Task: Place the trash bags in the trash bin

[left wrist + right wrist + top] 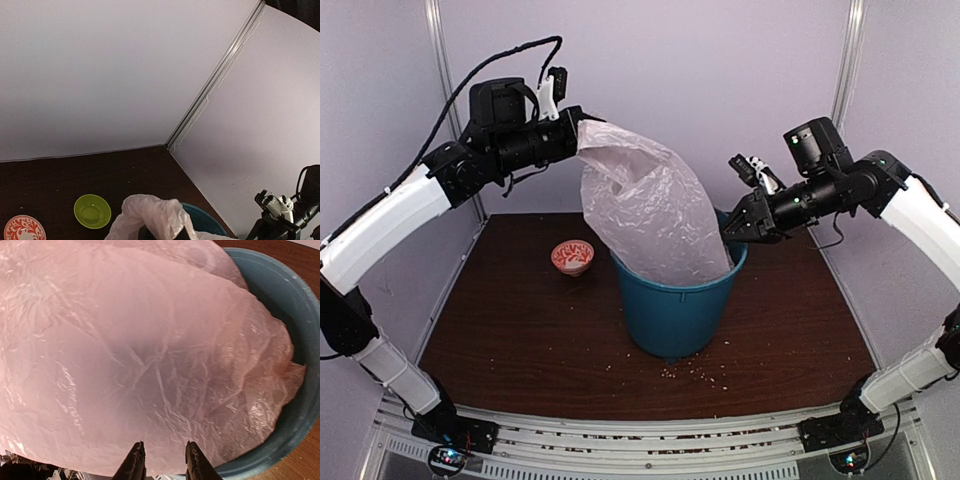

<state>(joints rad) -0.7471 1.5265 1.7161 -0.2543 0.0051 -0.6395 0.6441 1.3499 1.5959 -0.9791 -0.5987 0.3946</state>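
The pale-pink trash bag (645, 205) stands puffed up with its lower part inside the teal-blue trash bin (675, 305) at the table's middle. My left gripper (577, 128) is shut on the bag's top corner and holds it high above the bin; the bag drapes over its tips in the left wrist view (150, 217). My right gripper (733, 226) is at the bin's right rim beside the bag. Its jaws stand a little apart and empty in the right wrist view (162, 460), just short of the bag (140, 350), with the bin's rim (300, 405) to the right.
A small red-and-white patterned bowl (572, 256) sits left of the bin. A lime-green bowl (92, 210) shows in the left wrist view beyond the bag. Crumbs (700, 373) lie on the dark wooden table (520, 320) in front of the bin. White walls enclose the back and sides.
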